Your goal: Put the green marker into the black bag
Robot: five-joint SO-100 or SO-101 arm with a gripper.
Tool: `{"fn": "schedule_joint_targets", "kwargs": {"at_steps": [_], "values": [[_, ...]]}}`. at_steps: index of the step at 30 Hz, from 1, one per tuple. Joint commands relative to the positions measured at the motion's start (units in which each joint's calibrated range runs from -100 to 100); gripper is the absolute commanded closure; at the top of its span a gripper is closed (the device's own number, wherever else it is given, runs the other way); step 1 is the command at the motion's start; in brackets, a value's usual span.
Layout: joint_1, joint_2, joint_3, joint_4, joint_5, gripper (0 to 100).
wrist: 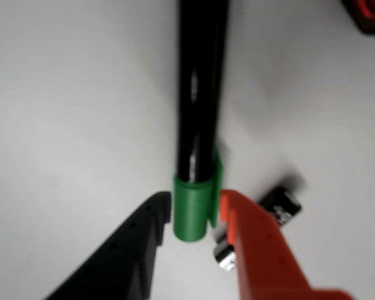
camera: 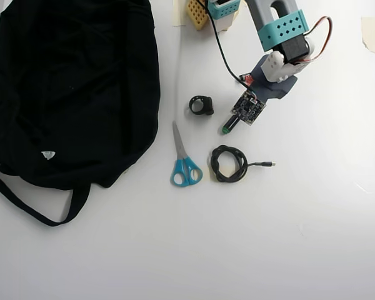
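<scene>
While the wrist view shows the grasp from close up, only the overhead view shows the wider layout. In the wrist view the pincer (wrist: 197,215) is clenched on the green marker (wrist: 200,125): a black finger (wrist: 134,250) presses the green cap from the left and an orange finger (wrist: 262,256) from the right, with the glossy black barrel running up to the top edge of the view. Just right of the orange finger lies a short black battery (wrist: 278,209) with a silver end, blurred, on the white worktop (wrist: 69,112), and a black and red object (wrist: 369,12) shows at the top right corner, too cut off to name. From above, the arm hides most of the marker; only its small green end (camera: 227,129) peeks out at the near left of the wrist, right of centre in the view and well apart from the black bag (camera: 69,87), which fills the far left, lying flat with a white label (camera: 47,155) and a long strap (camera: 31,209) trailing toward the near edge. Between bag and marker lie a small black ring-shaped object (camera: 201,105) and blue-handled scissors (camera: 184,164), and a coiled black cable (camera: 229,164) lies near the marker's end.
</scene>
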Motion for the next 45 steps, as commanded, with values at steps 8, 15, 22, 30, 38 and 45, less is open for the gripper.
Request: {"fn": "schedule_joint_targets", "kwargs": {"at_steps": [8,15,22,30,38,45], "values": [[0.94,-0.38,-0.16,-3.87,2.59,89],[0.79,-0.38,1.73,-3.96,2.85,81],[0.72,-0.38,2.36,-6.54,3.06,80],[-0.10,-0.38,2.90,-10.59,3.11,80],[-0.18,-0.38,3.08,-9.81,3.01,74],[-0.18,-0.38,3.98,-10.24,3.06,73]]}}
